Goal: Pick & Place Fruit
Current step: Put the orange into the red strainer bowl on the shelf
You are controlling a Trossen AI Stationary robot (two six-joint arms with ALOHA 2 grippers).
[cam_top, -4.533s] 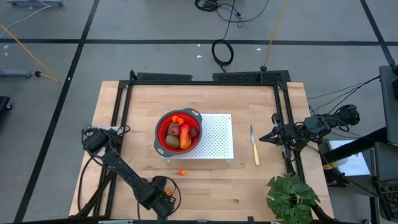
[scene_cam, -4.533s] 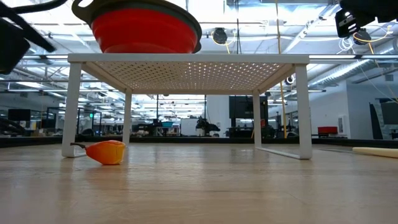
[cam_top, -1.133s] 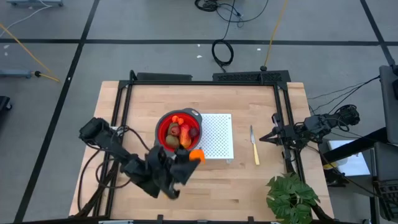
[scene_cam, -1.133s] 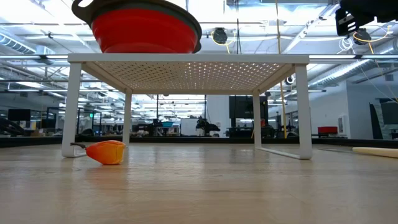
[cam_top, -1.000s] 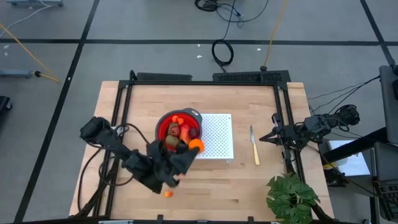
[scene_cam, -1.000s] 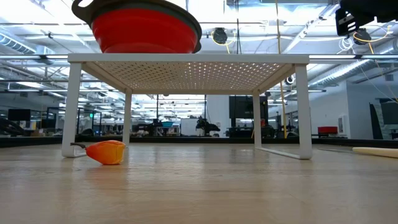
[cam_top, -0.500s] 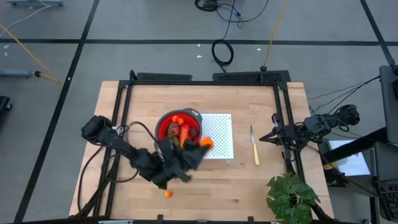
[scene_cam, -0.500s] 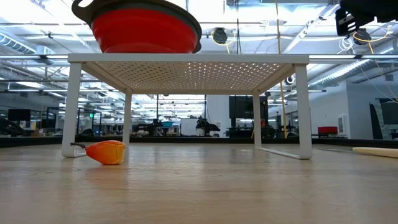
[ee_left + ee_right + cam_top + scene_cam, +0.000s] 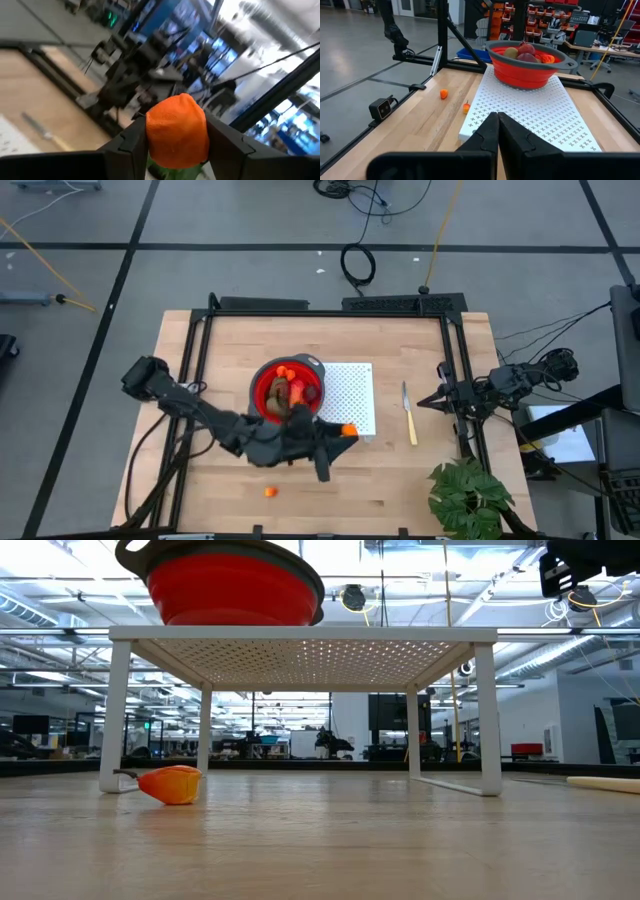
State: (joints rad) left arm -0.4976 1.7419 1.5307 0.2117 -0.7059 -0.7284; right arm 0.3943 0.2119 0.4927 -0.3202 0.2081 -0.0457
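Fruit (image 9: 292, 392) is piled in a red bowl (image 9: 262, 402) set on the white rack (image 9: 352, 395). One orange piece (image 9: 177, 131) is clamped in the left gripper (image 9: 343, 431), held above the rack's front edge, just beside the bowl. Two more orange bits (image 9: 443, 93) are seen lying on the tabletop (image 9: 400, 480). The right gripper (image 9: 497, 131) is parked fully closed at the right edge, near a knife (image 9: 408, 415).

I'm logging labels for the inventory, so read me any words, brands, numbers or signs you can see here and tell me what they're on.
None can be read.
The red bowl, white perforated stand, knife and wooden table carry no visible lettering.
Room signs and bins behind the table are too small or blurred to read.
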